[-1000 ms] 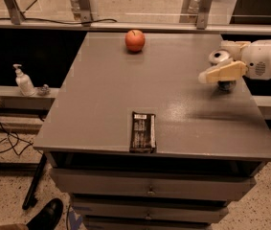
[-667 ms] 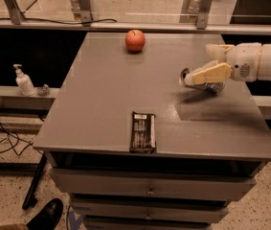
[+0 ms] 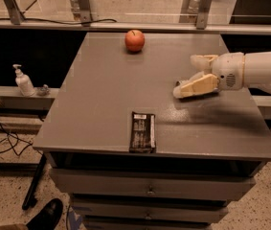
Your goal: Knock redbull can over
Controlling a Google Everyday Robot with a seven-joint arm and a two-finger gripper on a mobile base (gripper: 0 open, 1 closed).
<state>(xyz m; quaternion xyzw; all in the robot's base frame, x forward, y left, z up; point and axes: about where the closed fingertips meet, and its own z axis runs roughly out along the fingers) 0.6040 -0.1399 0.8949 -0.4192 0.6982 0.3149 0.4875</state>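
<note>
My gripper (image 3: 185,75) reaches in from the right, low over the right half of the grey table (image 3: 101,104). Its two cream fingers (image 3: 197,86) are spread apart with the end of the redbull can visible between them. The white arm (image 3: 259,71) extends off the right edge. The redbull can is partly hidden behind the gripper. The lower finger's tip lies close to the tabletop.
A red apple (image 3: 134,40) sits at the back middle of the table. A flat black wrapped snack bar (image 3: 142,132) lies near the front edge. Drawers are below the tabletop. A soap bottle (image 3: 24,81) stands on a ledge at the left, and a shoe (image 3: 46,215) is on the floor.
The gripper has swept leftward and slightly toward the front across the right side of the table. A small dark thing seen at the fingertip earlier still shows.
</note>
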